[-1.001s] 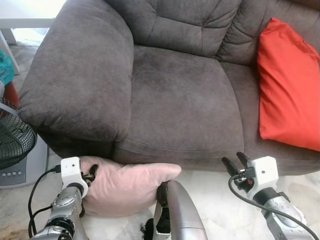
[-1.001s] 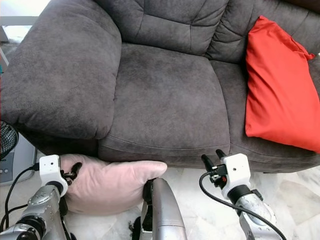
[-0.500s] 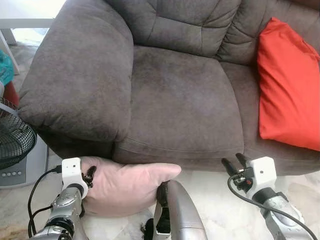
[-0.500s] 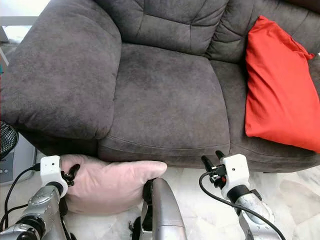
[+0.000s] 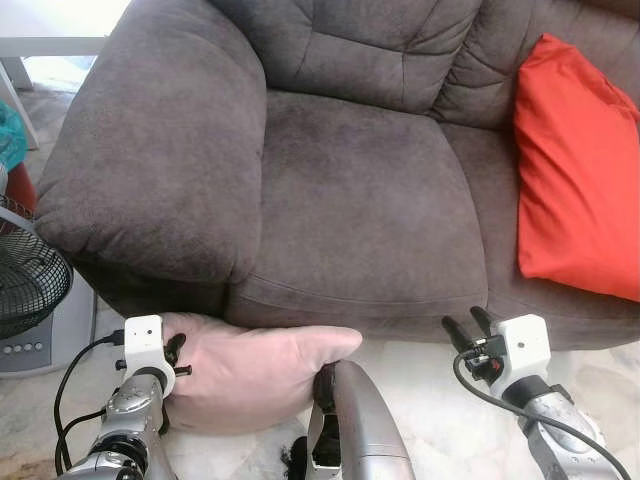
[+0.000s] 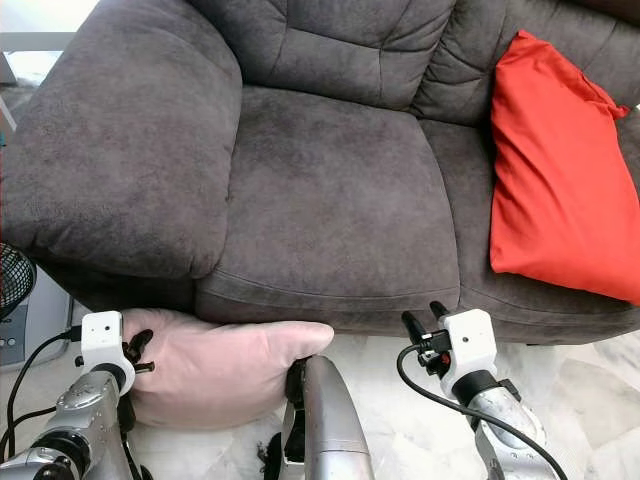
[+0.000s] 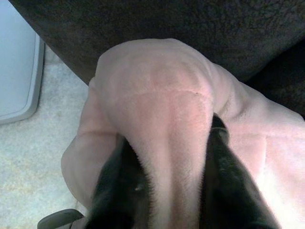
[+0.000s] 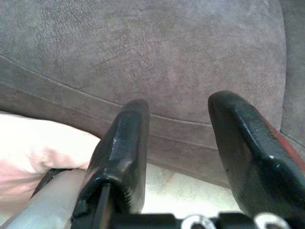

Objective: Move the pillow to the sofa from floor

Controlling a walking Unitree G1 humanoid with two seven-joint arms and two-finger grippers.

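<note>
Your left end effector pinched a fold of the pink pillow on the floor against the sofa; your right end effector hovered spread, empty.

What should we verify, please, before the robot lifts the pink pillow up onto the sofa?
1. Left gripper closed on a fold of the pink pillow: ok.
2. Grip firm enough to hold through the lift: cannot tell.
3. Right gripper free to help: ok, open and holding nothing, near the sofa's front edge.
4. Landing spot on the sofa seat cushion: ok, bare.
5. Red pillow away from that spot: ok, it leans on the seat to the right.
6. Pillow off the floor: not ok, it lies against the sofa base.
</note>
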